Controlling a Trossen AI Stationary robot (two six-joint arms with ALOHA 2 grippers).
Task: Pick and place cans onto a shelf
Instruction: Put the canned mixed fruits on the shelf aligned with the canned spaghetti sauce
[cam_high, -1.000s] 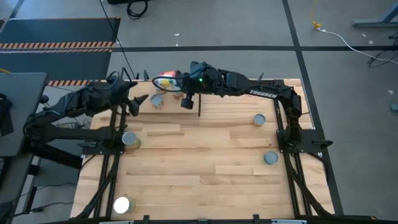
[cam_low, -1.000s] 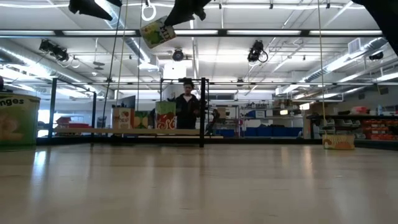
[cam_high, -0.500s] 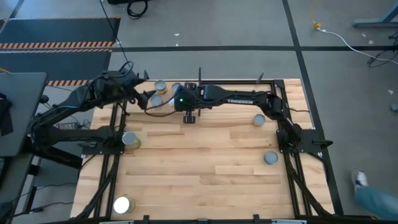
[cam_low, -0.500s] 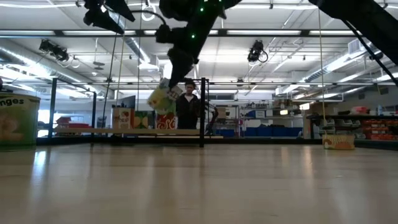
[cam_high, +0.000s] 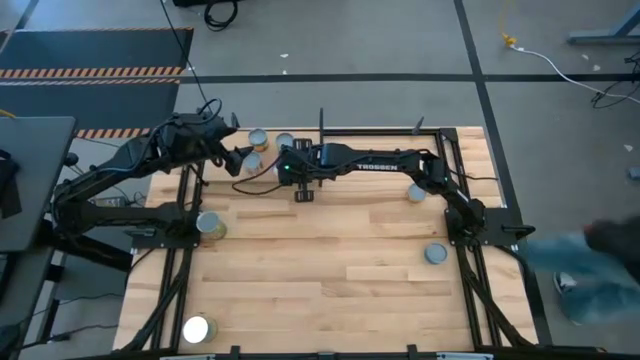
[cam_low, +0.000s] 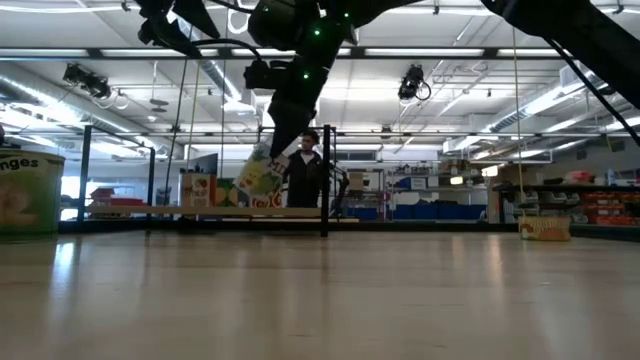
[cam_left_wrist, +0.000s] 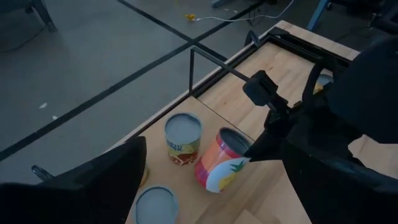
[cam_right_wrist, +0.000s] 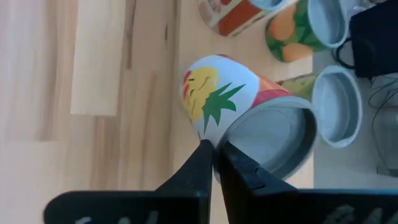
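Observation:
My right gripper (cam_right_wrist: 216, 148) is shut on a can with a pineapple label (cam_right_wrist: 217, 96), tilted at the pale shelf (cam_left_wrist: 186, 186) at the table's far left; it also shows in the low view (cam_low: 258, 180). An upright can (cam_left_wrist: 183, 140) and another lid (cam_left_wrist: 155, 204) stand on the shelf beside it. My left gripper (cam_high: 230, 155) hovers open just left of these cans, touching nothing. Other cans stand on the tabletop at the left (cam_high: 209, 225), the near left, glaring white (cam_high: 196, 328), and the right (cam_high: 417, 192), (cam_high: 435, 254). My right gripper pinches the can's top rim (cam_right_wrist: 219, 142) between its two fingers, one on the outer wall and one on the recessed lid. The fingers come from above, slanting from the table's right. The can hangs tilted below them; whether its bottom edge touches the shelf I cannot tell.
Thin black upright rods (cam_left_wrist: 191, 71) edge the shelf close to the held can. A blurred person (cam_high: 590, 265) moves past the table's right side. Black frame rails run along both side edges of the table.
My right gripper has come down from high above the table to the shelf at the far left, carrying the can, which stays tilted and now hangs at shelf level. My left gripper has barely moved, beside the shelf cans.

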